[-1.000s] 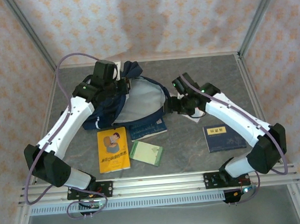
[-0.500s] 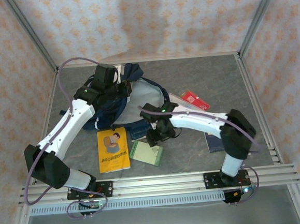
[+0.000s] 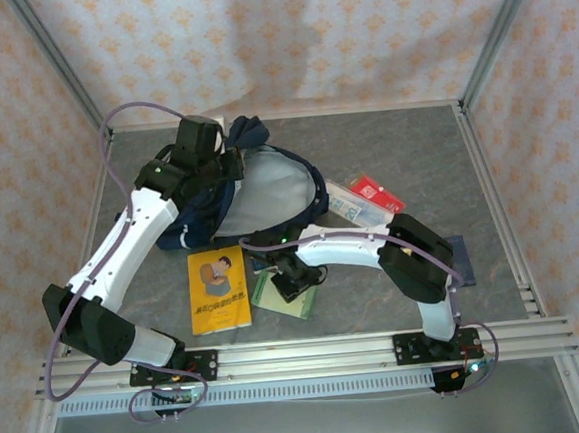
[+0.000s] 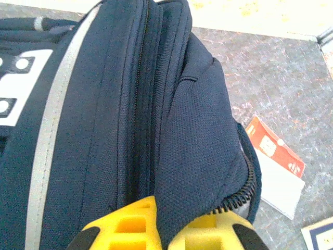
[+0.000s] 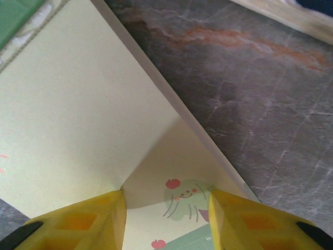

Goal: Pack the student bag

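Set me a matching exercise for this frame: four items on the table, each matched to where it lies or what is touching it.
1. student bag
2. yellow book
3. green notebook
4. red-and-white packet

A. beneath the right gripper
B. edge pinched by the left gripper
C. on the table, right of the bag
D. flat on the table, left of the green notebook

Pairs: 1-B, 2-D, 3-A, 4-C.

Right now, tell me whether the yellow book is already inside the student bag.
No, the yellow book lies flat on the table just in front of the student bag.
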Controlling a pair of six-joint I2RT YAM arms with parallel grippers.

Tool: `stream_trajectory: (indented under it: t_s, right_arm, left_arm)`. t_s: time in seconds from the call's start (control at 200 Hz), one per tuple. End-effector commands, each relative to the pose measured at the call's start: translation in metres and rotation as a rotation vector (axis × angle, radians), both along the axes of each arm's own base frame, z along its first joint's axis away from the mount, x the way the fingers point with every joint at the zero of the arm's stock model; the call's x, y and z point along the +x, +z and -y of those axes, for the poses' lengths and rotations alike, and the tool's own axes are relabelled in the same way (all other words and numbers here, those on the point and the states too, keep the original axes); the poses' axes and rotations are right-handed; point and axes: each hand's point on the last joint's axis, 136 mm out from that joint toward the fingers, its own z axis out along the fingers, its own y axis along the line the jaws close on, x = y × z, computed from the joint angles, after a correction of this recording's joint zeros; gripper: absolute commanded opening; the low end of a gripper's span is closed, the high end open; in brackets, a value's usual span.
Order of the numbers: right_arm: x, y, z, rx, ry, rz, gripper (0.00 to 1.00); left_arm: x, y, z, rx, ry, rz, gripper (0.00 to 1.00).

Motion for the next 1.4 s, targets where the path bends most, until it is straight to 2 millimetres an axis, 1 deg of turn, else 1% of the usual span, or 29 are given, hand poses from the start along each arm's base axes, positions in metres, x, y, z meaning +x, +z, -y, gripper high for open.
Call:
stream_trajectory:
  t_s: [0.0, 0.1, 0.185, 0.335, 0.48, 0.565, 0.706, 0.766, 0.801, 0.911, 1.016, 1.106, 1.221, 1.311, 1.391]
  right_arm:
    - [0.006, -0.012, 0.053, -0.204, -0.02, 0.091, 0.42]
    - [0.006, -0.01, 0.072, -0.242, -0.051, 0.121, 0.4]
    - [0.007, -0.007, 0.085, -0.242, -0.095, 0.135, 0.4]
    - [0.008, -0.004, 0.1, -0.229, -0.143, 0.141, 0.39]
    - [0.012, -0.005, 0.114, -0.254, -0.179, 0.133, 0.39]
    - [0.015, -0.001, 0.114, -0.232, -0.197, 0.13, 0.39]
    - [0.02, 0.018, 0.1, -0.126, -0.204, 0.161, 0.43]
    - [0.022, 0.025, 0.097, -0.094, -0.206, 0.171, 0.46]
    - [0.023, 0.029, 0.095, -0.077, -0.208, 0.179, 0.49]
    - [0.028, 0.039, 0.096, -0.047, -0.233, 0.202, 0.53]
    - [0.03, 0.047, 0.097, 0.003, -0.27, 0.208, 0.57]
    - [0.032, 0.051, 0.099, 0.029, -0.304, 0.21, 0.59]
    - [0.033, 0.052, 0.104, 0.039, -0.333, 0.218, 0.61]
    - [0.032, 0.051, 0.108, 0.031, -0.348, 0.217, 0.62]
    - [0.031, 0.048, 0.111, 0.022, -0.36, 0.214, 0.62]
  left_arm:
    - [0.007, 0.032, -0.032, 0.054, 0.118, 0.084, 0.0]
    - [0.009, 0.045, -0.039, 0.064, 0.142, 0.114, 0.0]
    - [0.01, 0.056, -0.045, 0.082, 0.154, 0.137, 0.0]
    - [0.01, 0.069, -0.059, 0.122, 0.192, 0.165, 0.0]
    - [0.01, 0.075, -0.083, 0.165, 0.27, 0.173, 0.0]
    - [0.009, 0.079, -0.1, 0.189, 0.334, 0.178, 0.0]
    - [0.009, 0.09, -0.13, 0.199, 0.451, 0.193, 0.0]
    - [0.011, 0.093, -0.138, 0.19, 0.488, 0.195, 0.0]
    - [0.014, 0.094, -0.139, 0.18, 0.491, 0.196, 0.0]
    - [0.023, 0.087, -0.142, 0.176, 0.505, 0.181, 0.0]
    - [0.037, 0.075, -0.155, 0.137, 0.55, 0.154, 0.0]
    - [0.054, 0.063, -0.164, 0.067, 0.576, 0.127, 0.0]
    - [0.072, 0.061, -0.167, 0.049, 0.575, 0.12, 0.0]
    - [0.081, 0.056, -0.161, 0.024, 0.545, 0.109, 0.0]
    - [0.087, 0.039, -0.148, -0.023, 0.501, 0.074, 0.0]
